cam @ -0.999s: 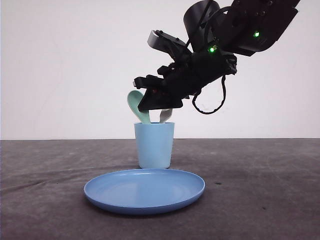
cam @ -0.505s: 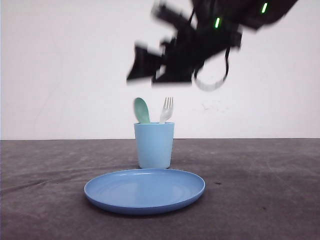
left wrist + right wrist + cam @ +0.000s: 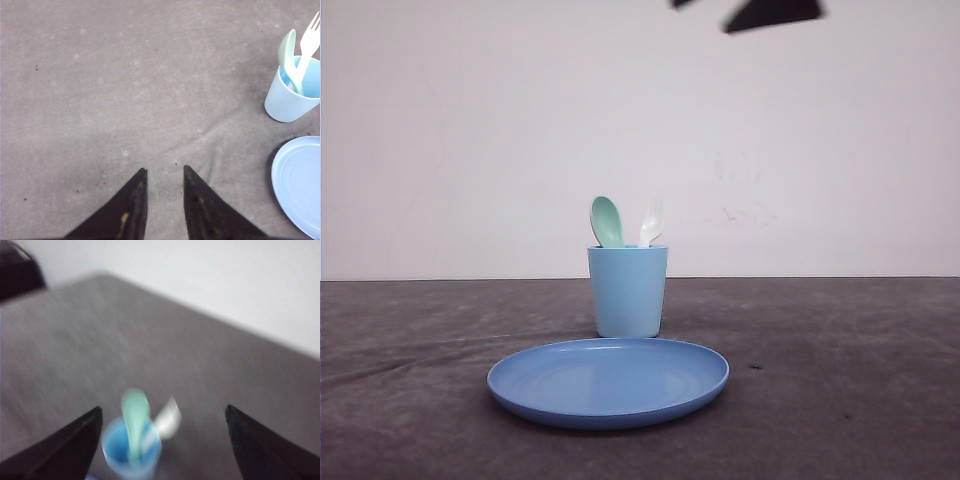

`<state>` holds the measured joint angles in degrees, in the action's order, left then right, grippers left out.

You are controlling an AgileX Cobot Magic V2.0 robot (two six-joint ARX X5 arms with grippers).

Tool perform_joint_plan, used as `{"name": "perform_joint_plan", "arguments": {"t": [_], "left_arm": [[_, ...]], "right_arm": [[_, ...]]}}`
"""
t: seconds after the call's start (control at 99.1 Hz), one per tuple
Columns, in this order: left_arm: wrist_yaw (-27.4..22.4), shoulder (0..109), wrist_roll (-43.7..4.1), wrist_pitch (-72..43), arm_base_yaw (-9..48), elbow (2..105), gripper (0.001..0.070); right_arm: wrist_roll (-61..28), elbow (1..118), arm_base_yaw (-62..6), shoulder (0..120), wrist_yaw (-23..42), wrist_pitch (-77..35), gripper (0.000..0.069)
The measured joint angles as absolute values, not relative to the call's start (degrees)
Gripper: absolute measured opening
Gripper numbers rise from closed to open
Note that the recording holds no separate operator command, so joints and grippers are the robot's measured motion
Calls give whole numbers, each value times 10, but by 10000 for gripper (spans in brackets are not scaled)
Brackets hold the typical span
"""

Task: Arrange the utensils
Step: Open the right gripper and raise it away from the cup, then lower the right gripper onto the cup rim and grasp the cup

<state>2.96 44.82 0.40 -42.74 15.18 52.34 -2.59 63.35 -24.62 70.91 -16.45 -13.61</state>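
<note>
Right claw spread wide, empty, high above the cup. Left claw slightly parted over bare table. Spoon and fork stand in cup, behind plate.

spoon and fork stand in cup, spoon at 9 o'clock of fork; plate at cup's 6 o'clock on table

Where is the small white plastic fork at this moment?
In the front view, the small white plastic fork stands tines-up in the light blue cup, just right of the mint-green plastic spoon, behind the round blue plate.
</note>
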Motion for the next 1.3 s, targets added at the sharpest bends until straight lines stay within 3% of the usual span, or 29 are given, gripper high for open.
{"name": "perform_joint_plan", "arguments": {"t": [0.141,0.464,0.686,0.757,0.908,1.302], "left_arm": [[30,448,4,-427,152,523,118],[30,448,4,-427,152,523,118],[30,448,4,-427,152,523,118],[30,448,4,-427,152,523,118],[30,448,4,-427,152,523,118],[30,448,4,-427,152,523,118]], "right_arm": [[-26,626,-223,706,-164,-224,493],[-9,467,-224,711,-164,-112,493],[3,453,-229,711,-164,-111,495],[3,453,-235,711,-165,-111,529],[3,453,-257,722,-165,-98,681],[18,454,-328,843,-163,59,681]]}}
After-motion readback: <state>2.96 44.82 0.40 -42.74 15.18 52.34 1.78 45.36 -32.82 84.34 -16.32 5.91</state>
